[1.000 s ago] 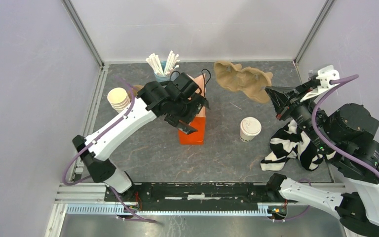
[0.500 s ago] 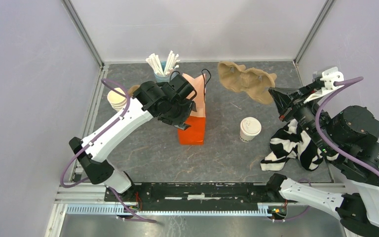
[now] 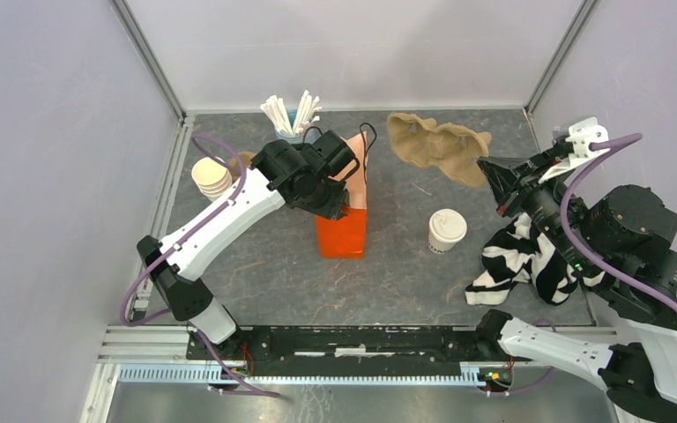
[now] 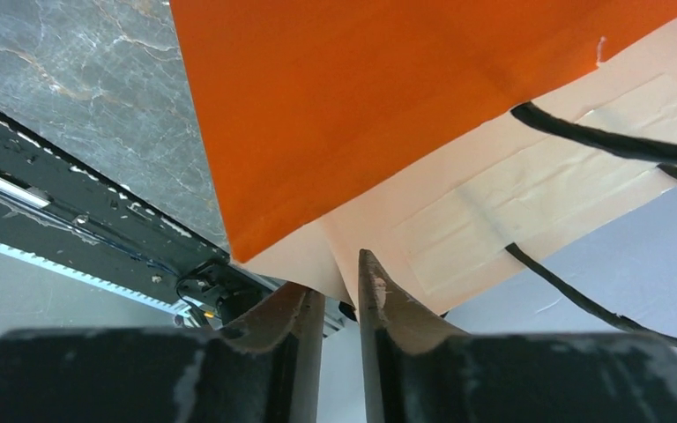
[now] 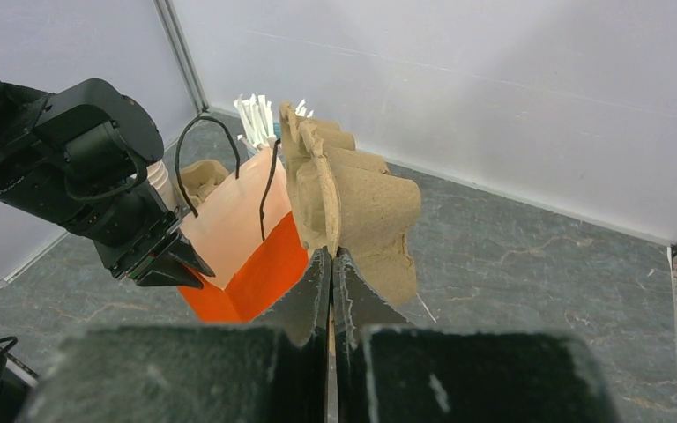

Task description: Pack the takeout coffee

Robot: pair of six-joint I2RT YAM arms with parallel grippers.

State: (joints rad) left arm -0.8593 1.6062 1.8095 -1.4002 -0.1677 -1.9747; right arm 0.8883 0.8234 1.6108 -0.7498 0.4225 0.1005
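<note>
The takeout coffee [image 3: 447, 229], a cream cup with a white lid, stands upright on the table, right of the orange paper bag [image 3: 342, 234]; neither gripper touches it. My left gripper [image 3: 333, 204] is at the bag's left rim. In the left wrist view its jaws [image 4: 339, 278] stand a narrow gap apart, pinching the peach inner wall of the bag [image 4: 361, 106]. My right gripper [image 3: 487, 169] is shut on a brown pulp cup carrier [image 3: 436, 141], held in the air behind the cup. The right wrist view shows its fingers [image 5: 331, 256] clamping the carrier [image 5: 353, 194].
A stack of lidless cups [image 3: 212, 176] stands at the left. A cup of white stirrers [image 3: 291, 115] stands at the back, behind the bag. A black-and-white striped cloth [image 3: 529, 260] lies at the right, by my right arm. Black bag handles [image 5: 269, 189] stick up.
My left gripper has closed from wide open and settled on the bag's left rim. The right gripper with the carrier has hardly moved.
</note>
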